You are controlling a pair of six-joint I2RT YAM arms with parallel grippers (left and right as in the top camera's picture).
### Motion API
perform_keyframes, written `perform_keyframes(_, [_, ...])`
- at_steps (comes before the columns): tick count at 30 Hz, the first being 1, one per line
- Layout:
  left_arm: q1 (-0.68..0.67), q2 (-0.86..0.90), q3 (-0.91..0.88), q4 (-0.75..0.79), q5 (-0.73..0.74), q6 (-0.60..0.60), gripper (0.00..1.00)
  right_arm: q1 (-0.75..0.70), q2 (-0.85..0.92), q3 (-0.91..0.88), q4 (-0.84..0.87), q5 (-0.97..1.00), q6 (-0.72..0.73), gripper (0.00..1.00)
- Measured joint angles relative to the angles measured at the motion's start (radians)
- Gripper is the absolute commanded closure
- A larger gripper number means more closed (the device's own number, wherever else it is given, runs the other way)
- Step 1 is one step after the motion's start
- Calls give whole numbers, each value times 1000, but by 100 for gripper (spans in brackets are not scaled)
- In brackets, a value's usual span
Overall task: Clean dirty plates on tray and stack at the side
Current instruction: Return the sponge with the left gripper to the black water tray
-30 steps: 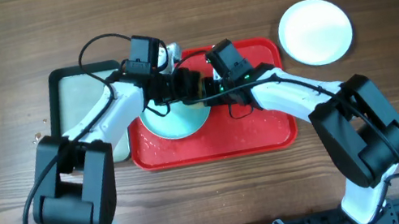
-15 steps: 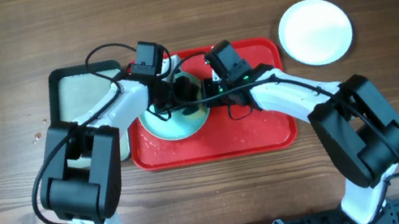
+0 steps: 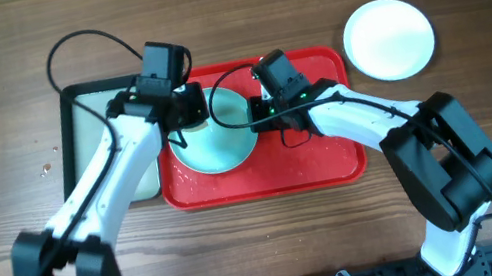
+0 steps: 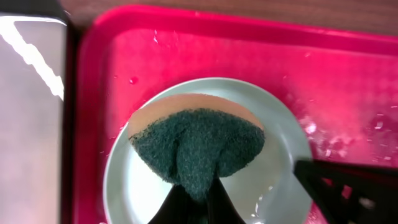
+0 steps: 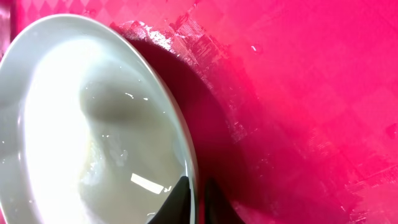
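Observation:
A pale aqua plate (image 3: 216,141) lies on the left part of the red tray (image 3: 321,160), wet and shiny. My right gripper (image 3: 253,116) is shut on its right rim, one finger inside the plate (image 5: 74,137) and one outside, seen up close in the right wrist view (image 5: 198,202). My left gripper (image 4: 198,202) is shut on a dark green scouring sponge (image 4: 196,146), which hangs over the plate's (image 4: 273,168) upper left part. From above, the left gripper (image 3: 188,108) sits at the plate's upper left edge. A white plate (image 3: 389,39) rests on the table at the right.
A black-rimmed tray (image 3: 85,146) with a pale inside lies directly left of the red tray. Water drops spot the red tray (image 4: 348,81) to the right of the plate. Both arms reach over the tray from the near side.
My left arm has swung out to the left and its gripper has drawn back with the sponge toward the plate's left edge, uncovering more of the plate. The right gripper has stayed on the rim.

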Motion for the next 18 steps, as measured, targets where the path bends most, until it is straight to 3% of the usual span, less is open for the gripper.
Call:
perform_keyframes(4, [63, -98, 0, -53, -16, -2, 96, 0, 0, 0, 0, 2, -8, 71])
perform_keyframes(11, [419, -120, -5, -145, -75, -16, 96, 0, 0, 0, 0, 5, -10, 81])
perform_keyframes(13, [480, -120, -27, -139, -82, -16, 96, 0, 1, 0, 0, 12, -11, 82])
perform_keyframes(15, [525, -120, -82, -110, -84, -16, 96, 0, 2, 0, 0, 27, -14, 96])
perform_keyframes(18, [536, -122, -211, 31, -85, -16, 96, 0, 3, 0, 6, 32, -11, 96])
